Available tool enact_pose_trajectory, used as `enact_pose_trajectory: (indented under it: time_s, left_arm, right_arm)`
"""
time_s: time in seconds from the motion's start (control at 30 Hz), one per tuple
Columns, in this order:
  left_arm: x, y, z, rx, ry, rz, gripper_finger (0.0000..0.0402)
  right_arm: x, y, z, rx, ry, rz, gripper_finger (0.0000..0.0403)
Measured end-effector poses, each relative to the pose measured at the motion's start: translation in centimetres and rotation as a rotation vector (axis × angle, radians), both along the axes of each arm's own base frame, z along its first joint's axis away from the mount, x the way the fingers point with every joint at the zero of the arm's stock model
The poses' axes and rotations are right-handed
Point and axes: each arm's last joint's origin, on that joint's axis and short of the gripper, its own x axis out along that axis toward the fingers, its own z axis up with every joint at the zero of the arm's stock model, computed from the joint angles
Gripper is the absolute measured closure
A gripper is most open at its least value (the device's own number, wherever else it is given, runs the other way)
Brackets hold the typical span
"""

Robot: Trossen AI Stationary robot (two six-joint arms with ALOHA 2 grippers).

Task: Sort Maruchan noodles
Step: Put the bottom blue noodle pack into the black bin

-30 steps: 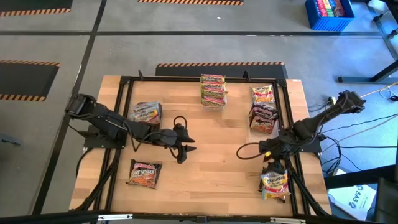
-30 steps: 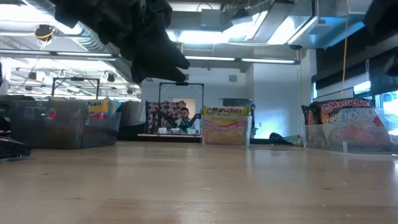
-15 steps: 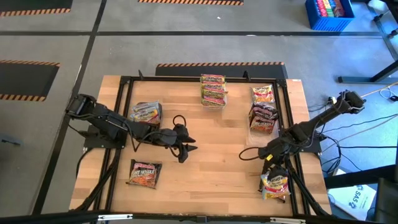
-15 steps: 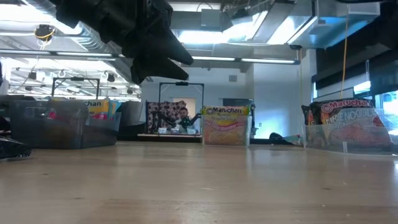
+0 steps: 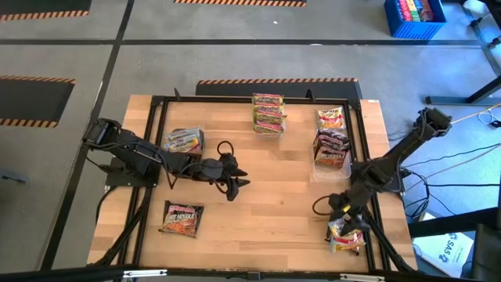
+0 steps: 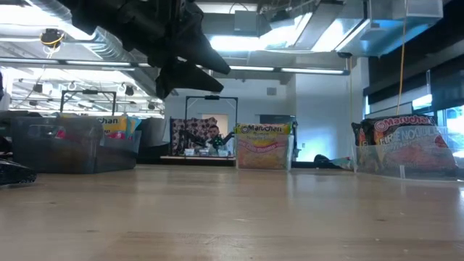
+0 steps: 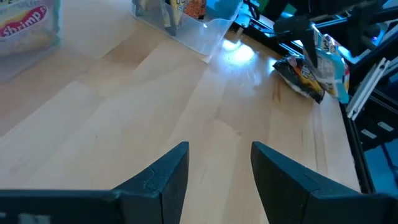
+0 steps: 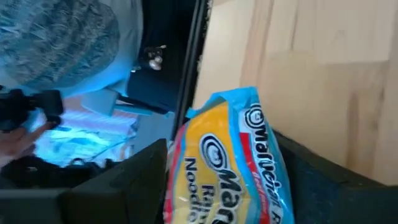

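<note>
The Maruchan noodles are flat packets. A yellow packet (image 5: 346, 233) lies at the table's near right corner. A dark brown one (image 5: 182, 218) lies flat near the left front. Others stand in clear tubs at the left (image 5: 185, 142), the far middle (image 5: 268, 112) and the right (image 5: 332, 137). My right gripper (image 5: 337, 210) is open and tipped down over the yellow packet (image 8: 230, 168), with one finger on either side of it. My left gripper (image 5: 235, 178) hangs open above the middle of the table, with nothing between its fingers (image 7: 168, 180). My right gripper comes at the yellow packet slanting down from the table's far side, its fingers (image 8: 134, 177) standing on either side of the packet's upper end (image 8: 249, 118). I cannot tell whether they touch it. The packet lies on a dark packet.
A black frame rail (image 5: 366, 157) runs along the table's right side, close to the yellow packet. Bare wood (image 5: 274, 204) lies between the two grippers. Cables (image 5: 321, 205) loop beside the right gripper.
My right gripper has gone toward the table's near edge and down onto the yellow packet, tipping its fingers downward. The packet has stayed where it was. My left gripper has rolled a little in place.
</note>
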Motion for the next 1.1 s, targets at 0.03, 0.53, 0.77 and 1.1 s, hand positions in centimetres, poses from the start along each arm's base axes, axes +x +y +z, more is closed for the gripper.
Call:
enact_pose_trajectory:
  time_s: [0.03, 0.53, 0.77, 1.1]
  left_arm:
    - [0.0, 0.1, 0.0, 0.000, -0.001, 0.003, 0.0234]
    - [0.1, 0.2, 0.3, 0.019, -0.027, -0.006, 0.0234]
    - [0.1, 0.1, 0.4, 0.021, -0.035, -0.017, 0.0234]
    - [0.1, 0.2, 0.4, 0.057, -0.031, -0.035, 0.0234]
  right_arm:
    - [-0.1, 0.1, 0.0, -0.015, -0.013, -0.001, 0.0148]
    - [-0.2, 0.3, -0.1, -0.104, -0.116, -0.017, 0.0395]
    - [0.4, 0.4, 1.3, -0.132, -0.187, -0.077, 0.0400]
    - [4.3, -1.3, 6.5, -0.356, -0.526, -0.268, 0.0402]
